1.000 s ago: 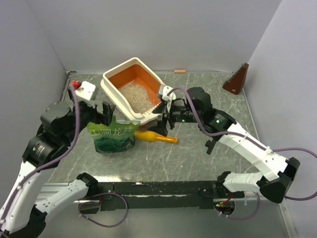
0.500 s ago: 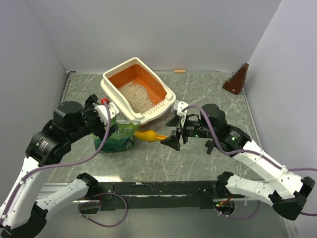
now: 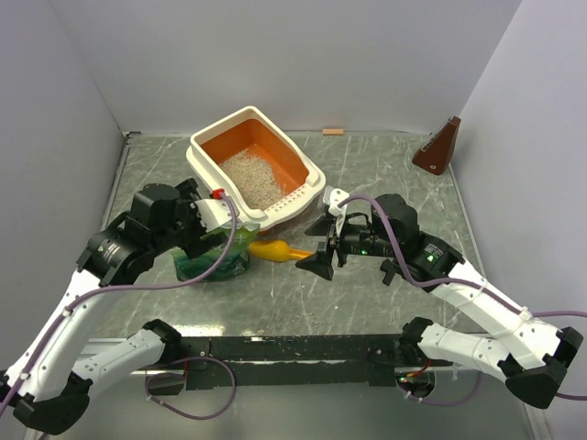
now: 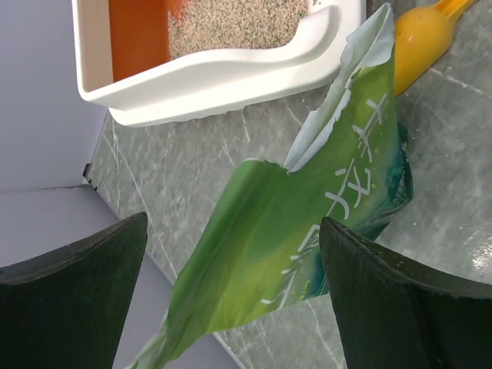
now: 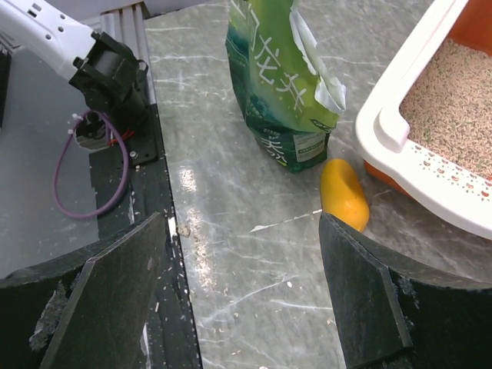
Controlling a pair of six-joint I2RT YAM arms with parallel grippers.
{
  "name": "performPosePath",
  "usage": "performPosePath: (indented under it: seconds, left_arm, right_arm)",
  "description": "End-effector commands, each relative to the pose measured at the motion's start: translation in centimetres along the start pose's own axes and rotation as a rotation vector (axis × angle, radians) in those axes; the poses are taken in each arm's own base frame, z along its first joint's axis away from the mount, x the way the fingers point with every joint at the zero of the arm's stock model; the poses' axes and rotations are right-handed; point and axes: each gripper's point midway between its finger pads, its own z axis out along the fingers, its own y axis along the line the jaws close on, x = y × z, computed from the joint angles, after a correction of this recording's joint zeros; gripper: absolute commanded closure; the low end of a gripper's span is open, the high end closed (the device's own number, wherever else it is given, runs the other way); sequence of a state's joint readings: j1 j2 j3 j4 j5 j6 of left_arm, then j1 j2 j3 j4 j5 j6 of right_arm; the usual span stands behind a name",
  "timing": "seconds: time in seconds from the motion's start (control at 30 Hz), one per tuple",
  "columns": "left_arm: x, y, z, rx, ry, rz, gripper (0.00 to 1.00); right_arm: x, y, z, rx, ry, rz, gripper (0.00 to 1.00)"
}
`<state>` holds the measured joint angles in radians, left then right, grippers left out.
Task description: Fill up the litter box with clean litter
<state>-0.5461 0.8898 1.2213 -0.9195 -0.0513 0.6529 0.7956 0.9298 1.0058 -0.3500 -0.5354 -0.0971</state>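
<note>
At the back of the table, the litter box (image 3: 267, 145) sits with clean litter (image 3: 253, 178) heaped inside. Left pincer (image 4: 231, 296) hangs wide open over the green bag (image 4: 330, 207), gripping nothing; right pincer (image 5: 242, 296) gapes empty too, near the yellow-orange scoop (image 5: 343, 194).

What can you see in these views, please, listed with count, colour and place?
litter box: one, cream rim, orange inside, far middle of the table.
litter: one heap, grey-beige, inside the litter box.
bag: one, green, upright, just near of the litter box.
scoop: one, yellow-orange, lying right of the bag.
wedge: one, brown, far right.
block: one, small, tan, by the back wall.
table: one, grey-green marbled.
left end effector: one, black, open, over the bag.
right end effector: one, black, open, over bare table right of the scoop.
</note>
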Motion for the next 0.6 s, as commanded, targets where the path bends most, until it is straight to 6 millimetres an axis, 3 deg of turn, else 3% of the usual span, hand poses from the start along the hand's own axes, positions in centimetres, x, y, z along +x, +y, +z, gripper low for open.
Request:
performPosePath:
  seconds: [0.0, 0.1, 0.2, 0.33, 0.4, 0.47, 0.5, 0.57]
  left_arm:
    - [0.6, 0.6, 1.3, -0.020, 0.028, 0.029, 0.03]
    - [2.2, -0.5, 2.6, 0.022, 0.070, 0.019, 0.01]
    - [3.0, -1.3, 3.0, 0.047, 0.073, -0.009, 0.16]
    - [3.2, -1.5, 2.7, 0.034, 0.056, -0.062, 0.77]
    - [3.3, -1.9, 2.4, 0.039, 0.048, -0.076, 0.96]
    - [3.4, -2.3, 2.1, 0.038, 0.033, -0.100, 0.99]
    - [3.6, -2.5, 1.9, 0.021, 0.012, -0.124, 0.99]
    - [3.7, -2.3, 1.6, -0.019, -0.010, -0.147, 0.99]
  right_arm:
    - [-0.7, -0.3, 0.4, 0.001, -0.030, -0.010, 0.13]
    - [-0.1, -1.1, 0.7, 0.035, -0.002, 0.000, 0.12]
    - [0.5, -2.1, 1.0, 0.075, 0.030, 0.013, 0.12]
    - [1.7, -4.8, 1.2, 0.176, 0.086, 0.060, 0.12]
    - [2.3, -5.9, 1.3, 0.214, 0.111, 0.079, 0.12]
    - [3.0, -7.2, 1.4, 0.270, 0.145, 0.086, 0.12]
    - [3.8, -9.0, 1.3, 0.354, 0.179, 0.086, 0.12]
    - [4.0, -9.3, 1.7, 0.347, 0.201, 0.086, 0.11]
